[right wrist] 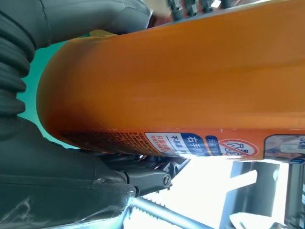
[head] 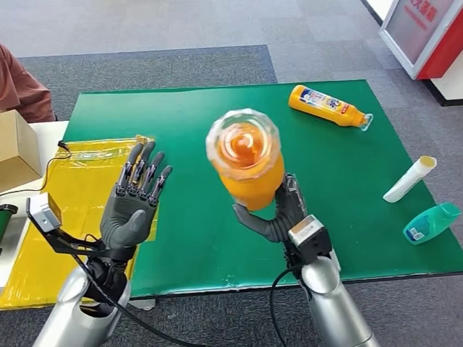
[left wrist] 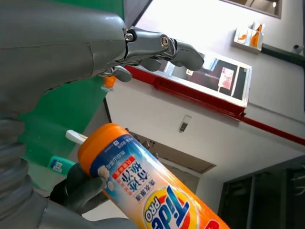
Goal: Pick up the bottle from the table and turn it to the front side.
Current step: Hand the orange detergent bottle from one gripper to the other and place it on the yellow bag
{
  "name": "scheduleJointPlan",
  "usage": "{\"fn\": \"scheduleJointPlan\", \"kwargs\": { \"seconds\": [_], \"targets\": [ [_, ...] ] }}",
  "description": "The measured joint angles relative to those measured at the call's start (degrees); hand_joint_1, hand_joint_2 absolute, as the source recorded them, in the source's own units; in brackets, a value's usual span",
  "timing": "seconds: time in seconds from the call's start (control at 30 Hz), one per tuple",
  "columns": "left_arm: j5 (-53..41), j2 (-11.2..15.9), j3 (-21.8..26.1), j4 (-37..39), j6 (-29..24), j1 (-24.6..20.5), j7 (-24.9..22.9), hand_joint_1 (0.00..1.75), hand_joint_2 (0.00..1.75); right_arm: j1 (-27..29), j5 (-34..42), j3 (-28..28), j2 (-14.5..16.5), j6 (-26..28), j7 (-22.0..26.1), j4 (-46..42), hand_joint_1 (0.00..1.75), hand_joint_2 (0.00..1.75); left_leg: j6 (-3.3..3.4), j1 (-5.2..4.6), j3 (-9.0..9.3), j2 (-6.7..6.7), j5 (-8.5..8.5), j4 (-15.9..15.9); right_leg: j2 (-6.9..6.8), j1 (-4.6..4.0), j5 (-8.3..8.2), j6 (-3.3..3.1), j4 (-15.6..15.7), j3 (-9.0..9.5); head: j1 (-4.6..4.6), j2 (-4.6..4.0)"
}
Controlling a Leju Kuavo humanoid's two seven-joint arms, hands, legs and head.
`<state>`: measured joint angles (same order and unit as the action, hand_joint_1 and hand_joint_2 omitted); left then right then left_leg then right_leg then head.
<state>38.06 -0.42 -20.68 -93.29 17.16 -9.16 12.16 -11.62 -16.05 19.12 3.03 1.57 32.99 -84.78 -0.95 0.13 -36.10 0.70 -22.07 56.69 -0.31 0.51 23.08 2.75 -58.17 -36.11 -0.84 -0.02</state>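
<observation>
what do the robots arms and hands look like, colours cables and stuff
Both arms are smooth silver metal tubes. The left hand and right hand have dark grey palms and thumbs with black segmented fingers. A small boxy camera sits at each wrist, and black cables loop along both forearms. Grey ribbed covers wrap the thumb bases.

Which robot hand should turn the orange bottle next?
Probably the right hand: it already grips the bottle, lifted above the table. The left hand is open, off to the side and not touching it.
</observation>
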Motion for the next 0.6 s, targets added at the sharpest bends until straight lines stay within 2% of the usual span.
{"fn": "scheduleJointPlan", "kwargs": {
  "seconds": [0.23,0.43,0.6],
  "targets": [
    [-4.95,1.24,-2.31,-0.04,1.27,-2.98,-1.53,0.00,1.75,-0.40,-21.15,5.88,0.01,16.98,-3.28,0.44,1.75,1.75,0.00,0.00,0.00,0.00,0.00,0.00,0.00,0.00,0.00,0.00,0.00,0.00,0.02,0.00],
    [-9.79,2.42,-4.81,-0.04,1.60,-5.43,-2.58,0.00,1.75,-1.52,-27.56,9.18,0.01,23.02,-6.16,2.68,1.75,1.75,-0.01,0.00,0.00,0.00,0.01,0.00,0.00,0.00,0.00,0.00,0.00,-0.01,0.00,0.00],
    [-17.29,4.10,-7.62,0.31,1.61,-8.39,-3.32,0.00,1.75,-2.93,-32.69,11.01,-0.01,26.95,-8.13,5.00,1.75,1.75,-0.01,0.00,0.00,0.00,0.01,0.00,0.00,0.00,-0.01,0.00,0.00,-0.01,0.00,0.00]
  ]
}}
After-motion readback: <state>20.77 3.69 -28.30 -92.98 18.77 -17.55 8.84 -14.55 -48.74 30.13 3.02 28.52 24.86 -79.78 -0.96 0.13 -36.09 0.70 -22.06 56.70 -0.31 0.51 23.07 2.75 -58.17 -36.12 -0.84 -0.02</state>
